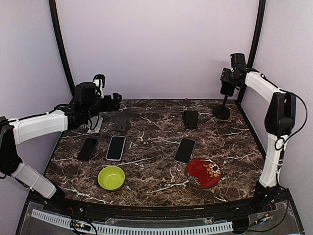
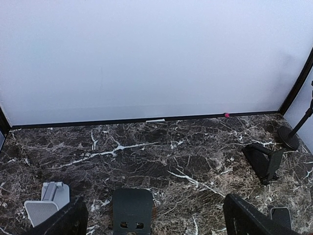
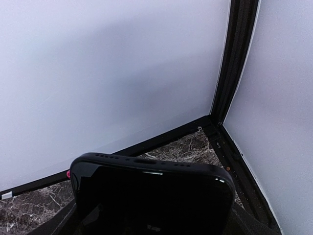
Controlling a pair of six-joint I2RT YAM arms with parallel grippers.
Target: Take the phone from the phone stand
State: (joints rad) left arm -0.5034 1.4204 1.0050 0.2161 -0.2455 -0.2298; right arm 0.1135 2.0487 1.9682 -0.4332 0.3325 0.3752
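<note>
A black phone [image 1: 227, 88] sits at the top of a tall pole stand [image 1: 221, 111] in the back right corner. My right gripper [image 1: 230, 78] is at the phone, with one finger on each side of it. In the right wrist view the phone [image 3: 151, 196] fills the lower part, held edge-up between the fingers, and the stand is hidden behind it. My left gripper [image 1: 115, 100] hovers open and empty over the back left of the table. Its fingertips [image 2: 61, 223] frame a dark low stand [image 2: 132, 209].
Three phones lie flat on the marble: two at the left [image 1: 87, 149] [image 1: 116, 147] and one in the middle [image 1: 185, 150]. Low stands stand at the back: white [image 1: 97, 123], dark [image 1: 121, 121], black [image 1: 190, 119]. A green bowl [image 1: 111, 177] and a red bowl [image 1: 203, 172] sit near the front.
</note>
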